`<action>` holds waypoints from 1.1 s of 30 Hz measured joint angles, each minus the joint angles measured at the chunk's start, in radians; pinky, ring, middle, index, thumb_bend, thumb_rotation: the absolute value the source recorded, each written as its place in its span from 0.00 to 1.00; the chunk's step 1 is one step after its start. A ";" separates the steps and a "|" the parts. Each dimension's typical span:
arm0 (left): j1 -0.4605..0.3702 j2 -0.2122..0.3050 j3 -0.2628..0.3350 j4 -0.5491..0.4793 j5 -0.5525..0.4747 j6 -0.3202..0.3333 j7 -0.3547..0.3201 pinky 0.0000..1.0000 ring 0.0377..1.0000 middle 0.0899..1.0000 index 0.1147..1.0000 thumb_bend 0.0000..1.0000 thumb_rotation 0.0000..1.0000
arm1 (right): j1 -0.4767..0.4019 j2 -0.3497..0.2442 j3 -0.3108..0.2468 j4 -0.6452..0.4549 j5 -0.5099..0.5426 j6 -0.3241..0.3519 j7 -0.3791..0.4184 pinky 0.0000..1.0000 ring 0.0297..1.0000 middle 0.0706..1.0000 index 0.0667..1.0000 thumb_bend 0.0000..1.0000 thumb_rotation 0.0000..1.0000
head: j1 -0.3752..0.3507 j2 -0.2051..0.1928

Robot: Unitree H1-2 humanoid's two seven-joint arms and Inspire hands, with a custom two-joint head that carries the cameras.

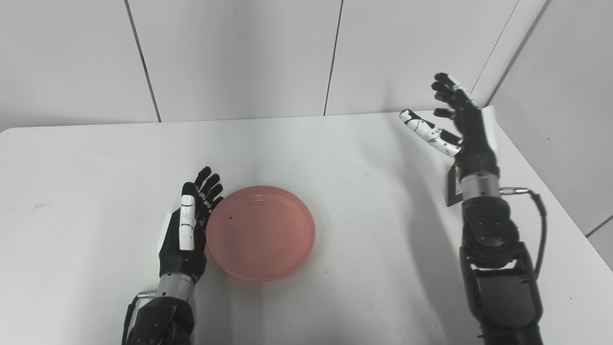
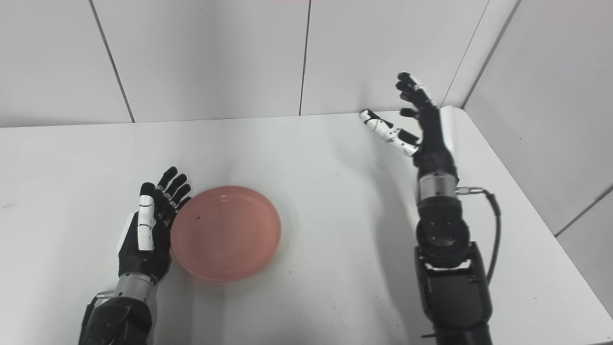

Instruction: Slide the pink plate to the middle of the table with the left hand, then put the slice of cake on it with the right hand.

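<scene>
The pink plate (image 1: 261,232) lies flat on the white table (image 1: 373,191), a little left of the middle. It is empty. My left hand (image 1: 189,225) is open, edge-on to the table, its fingers against the plate's left rim. My right hand (image 1: 452,120) is open and raised near the table's far right corner, fingers spread, holding nothing. Part of the slice of cake shows behind my right wrist in the left eye view. The plate (image 2: 225,233), left hand (image 2: 151,220) and right hand (image 2: 416,120) show the same way in the right eye view.
Grey wall panels (image 1: 239,57) stand behind the table's far edge and along its right side. The right forearm (image 1: 493,254) rises over the table's right part.
</scene>
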 measured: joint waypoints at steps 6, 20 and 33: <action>-0.010 0.007 -0.005 0.034 -0.003 -0.041 -0.026 0.92 0.92 0.91 0.88 0.62 1.00 | 0.002 -0.064 0.018 -0.030 -0.103 0.094 0.041 0.64 0.73 0.73 0.76 0.69 0.30 | -0.116 -0.046; -0.010 0.045 0.014 0.049 -0.047 -0.052 -0.099 0.88 0.90 0.89 0.85 0.65 0.99 | 0.006 -0.039 -0.071 0.007 -0.636 0.133 0.318 0.78 0.88 0.87 0.83 0.73 0.39 | -0.193 -0.078; -0.019 0.053 0.021 0.070 -0.067 -0.079 -0.132 0.87 0.88 0.88 0.85 0.66 0.98 | 0.000 0.041 -0.068 0.237 -0.763 0.133 0.201 0.82 0.89 0.88 0.83 0.71 0.36 | -0.190 -0.086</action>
